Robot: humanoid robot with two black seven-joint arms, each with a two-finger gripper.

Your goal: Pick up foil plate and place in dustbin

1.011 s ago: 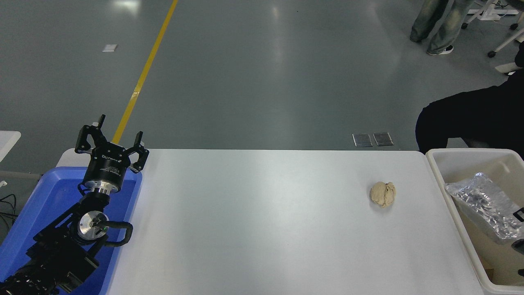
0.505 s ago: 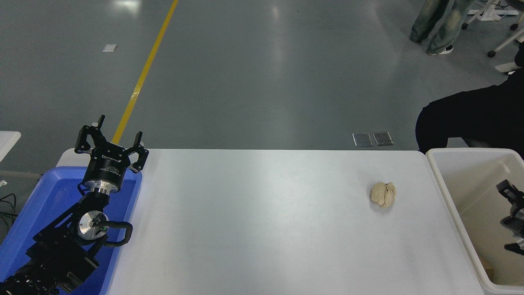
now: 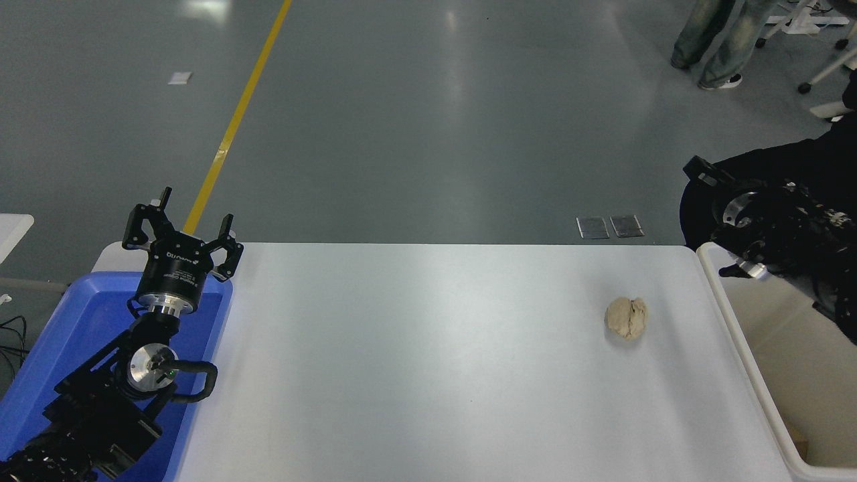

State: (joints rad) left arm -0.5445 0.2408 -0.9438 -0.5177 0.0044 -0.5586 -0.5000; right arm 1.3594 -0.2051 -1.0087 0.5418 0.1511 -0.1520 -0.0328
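No foil plate is seen on the table [image 3: 435,368] or in the visible part of the dustbin [image 3: 750,375] at its right edge. The right gripper [image 3: 740,231] is raised over the far right corner, its jaw state untellable; the left gripper [image 3: 179,231] is parked spread at the far left corner. Foil is judged light and easily crushed, best held by its rim.

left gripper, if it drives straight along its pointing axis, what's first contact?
Likely nothing on the table. The left gripper is open, parked over the blue tray's far end, pointing away past the white table's far edge. Beyond shows only bare floor and a yellow line; depth unclear.
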